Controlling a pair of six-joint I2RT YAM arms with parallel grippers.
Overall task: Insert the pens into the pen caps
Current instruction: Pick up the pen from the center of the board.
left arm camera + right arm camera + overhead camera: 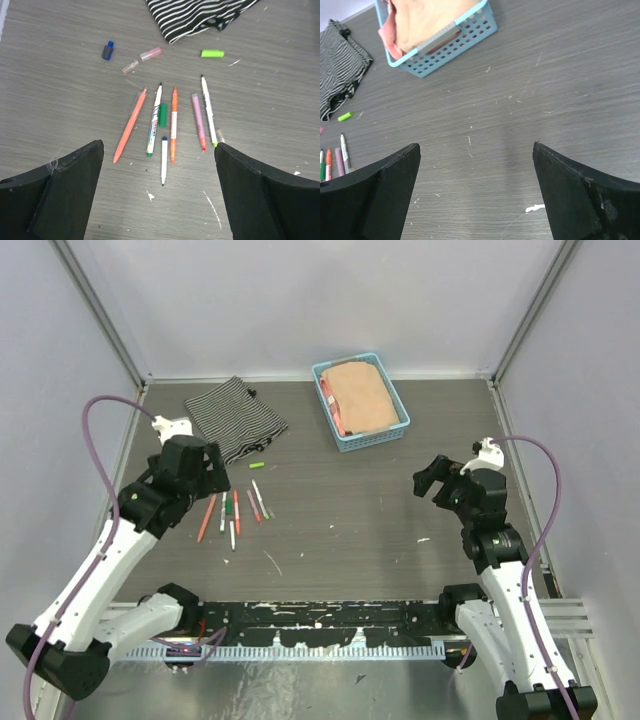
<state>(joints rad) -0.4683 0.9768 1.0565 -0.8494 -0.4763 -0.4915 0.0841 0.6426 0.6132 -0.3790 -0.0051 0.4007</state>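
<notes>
Left gripper (157, 147) hangs with jaws spread wide, holding nothing, above the pens (173, 125), which lie side by side on the tabletop (60, 100) near its left edge. The pen caps lie loose: a dark green cap (163, 114) among the pens, and a bright green cap (212, 53) and a dark blue cap (107, 50) farther back near the striped cloth (200, 15). Right gripper (475, 146) is likewise spread and empty over the right half.

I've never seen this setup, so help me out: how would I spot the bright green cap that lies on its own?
Find the black-and-white striped cloth at the far left of the table. Just off its near corner, between it and the row of pens, lies the lime-green cap. It lies alone and is far brighter than the darker green cap tucked among the pens.
</notes>
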